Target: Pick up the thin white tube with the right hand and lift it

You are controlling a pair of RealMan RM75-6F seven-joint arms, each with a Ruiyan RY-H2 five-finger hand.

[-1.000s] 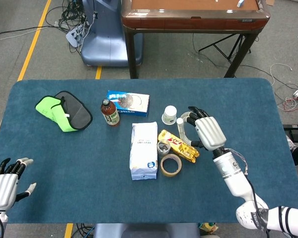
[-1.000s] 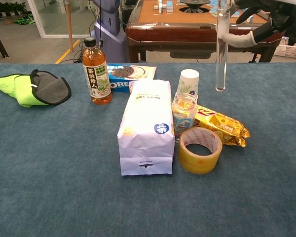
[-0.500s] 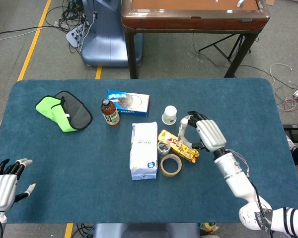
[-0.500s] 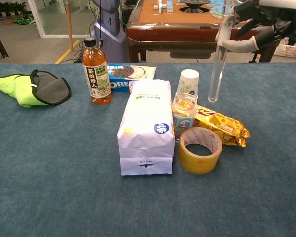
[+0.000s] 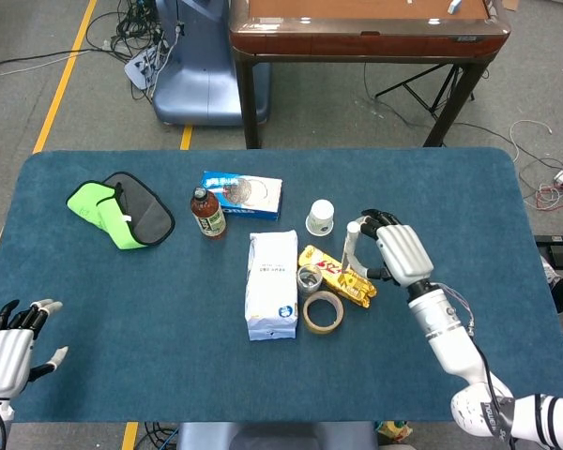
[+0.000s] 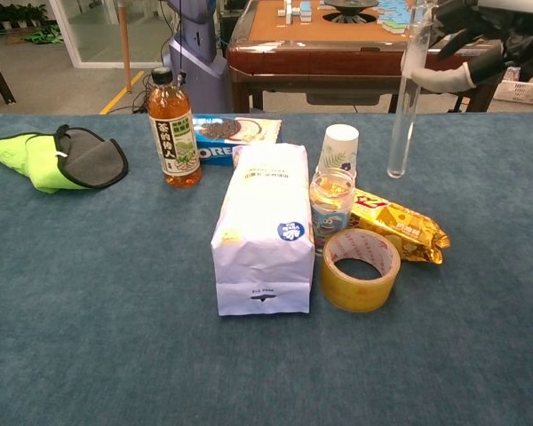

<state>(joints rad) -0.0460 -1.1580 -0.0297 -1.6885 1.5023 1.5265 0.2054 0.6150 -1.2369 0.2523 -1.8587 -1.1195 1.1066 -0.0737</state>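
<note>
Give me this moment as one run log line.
right robot hand: holds thin white tube | tube: near upright, off table | left robot hand: idle, fingers apart

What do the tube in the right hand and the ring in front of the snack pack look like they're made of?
Thin white tube: clear glass or hard plastic, glossy; the background shows through. Yellowish tape roll: translucent plastic tape, shiny, probably on a cardboard core.
</note>
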